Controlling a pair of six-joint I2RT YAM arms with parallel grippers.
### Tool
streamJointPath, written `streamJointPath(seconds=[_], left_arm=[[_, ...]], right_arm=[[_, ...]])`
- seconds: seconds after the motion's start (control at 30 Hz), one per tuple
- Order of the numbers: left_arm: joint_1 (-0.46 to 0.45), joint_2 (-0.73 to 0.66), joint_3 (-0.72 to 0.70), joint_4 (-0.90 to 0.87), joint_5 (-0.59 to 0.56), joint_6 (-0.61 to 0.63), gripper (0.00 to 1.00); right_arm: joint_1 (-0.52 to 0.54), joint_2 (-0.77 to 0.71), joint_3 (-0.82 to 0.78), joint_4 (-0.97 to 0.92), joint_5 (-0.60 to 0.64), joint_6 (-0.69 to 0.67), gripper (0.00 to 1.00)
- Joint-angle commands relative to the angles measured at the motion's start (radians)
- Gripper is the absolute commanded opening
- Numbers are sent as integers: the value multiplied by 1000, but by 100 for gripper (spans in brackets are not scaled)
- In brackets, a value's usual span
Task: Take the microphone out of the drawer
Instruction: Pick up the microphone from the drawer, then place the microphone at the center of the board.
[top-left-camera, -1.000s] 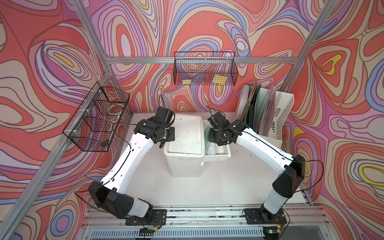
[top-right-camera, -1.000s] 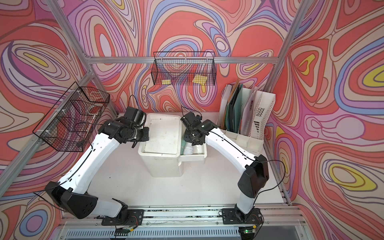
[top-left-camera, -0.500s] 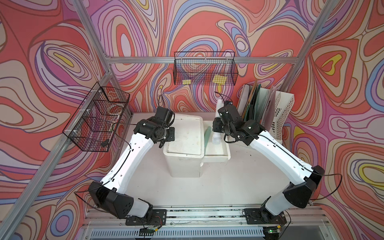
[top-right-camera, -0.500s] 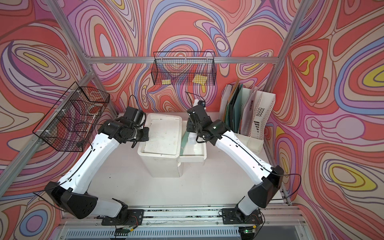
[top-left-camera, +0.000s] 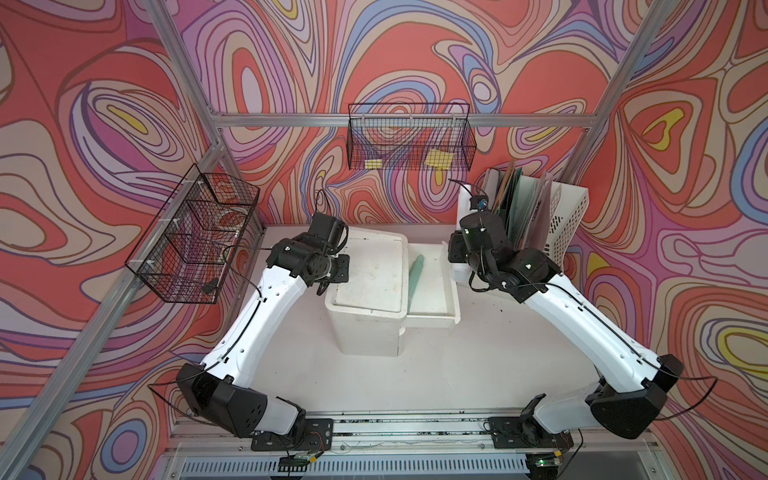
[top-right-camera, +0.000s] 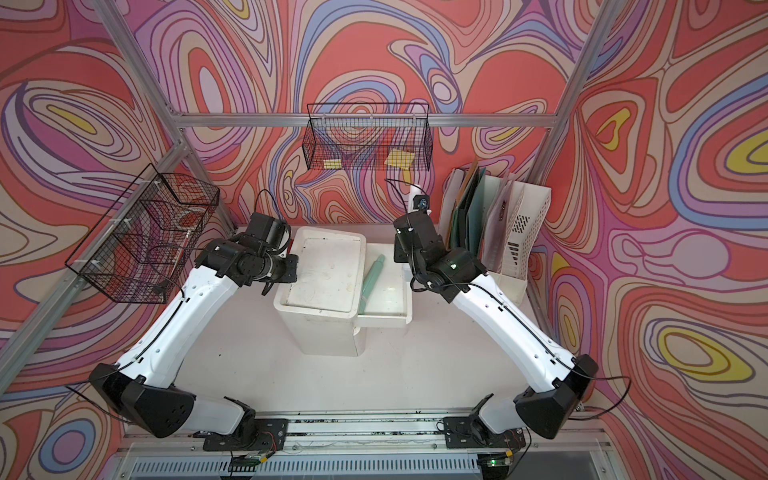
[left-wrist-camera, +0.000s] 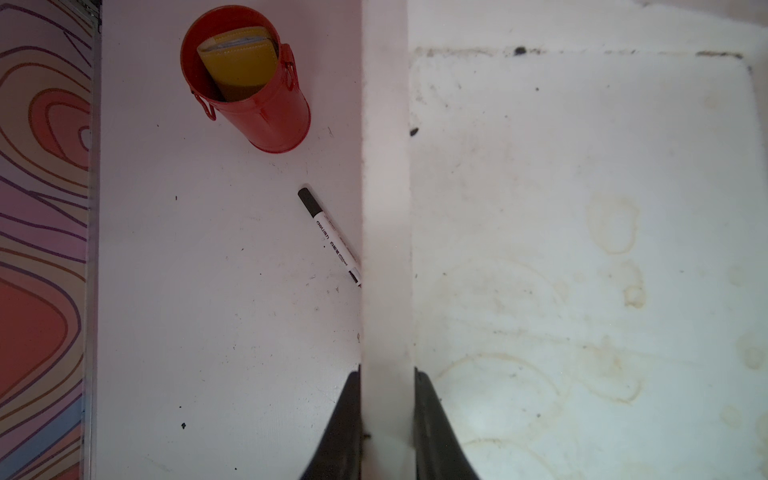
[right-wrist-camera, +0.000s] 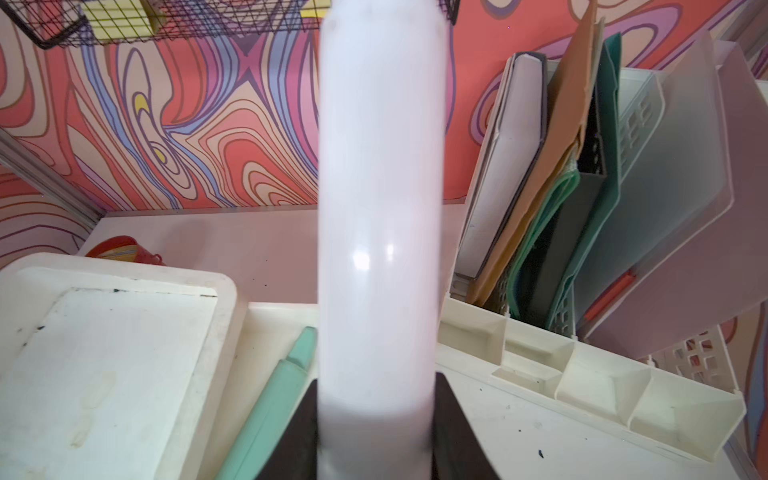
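Just left of the cabinet, toward the far wall: red cup (left-wrist-camera: 266, 112) holding a yellow wallet (left-wrist-camera: 241, 62). Left gripper (left-wrist-camera: 386, 374) clenched on the left rim of the white cabinet (top-left-camera: 365, 274). To its right, open drawer (top-left-camera: 432, 321) containing a teal case (top-left-camera: 415, 278). Farther right, right gripper (right-wrist-camera: 376, 384) grasping the white microphone (right-wrist-camera: 380, 208), held high near the drawer's far right corner beside the file rack (top-left-camera: 569, 224). Long axis across the fingers, free end aimed up toward the far wall.

On the white marker (left-wrist-camera: 332, 239) barrel, "deli" in black; the smaller print beside it illegible.
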Motion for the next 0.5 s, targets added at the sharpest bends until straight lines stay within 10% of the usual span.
streamJointPath(seconds=[0.0, 0.47], left_arm=[[-3, 0, 0, 15, 48, 59, 0], [-3, -22, -5, 27, 32, 49, 0]], right_arm=[[-77, -71, -77, -3, -40, -22, 2], [-277, -198, -476, 32, -424, 70, 4]])
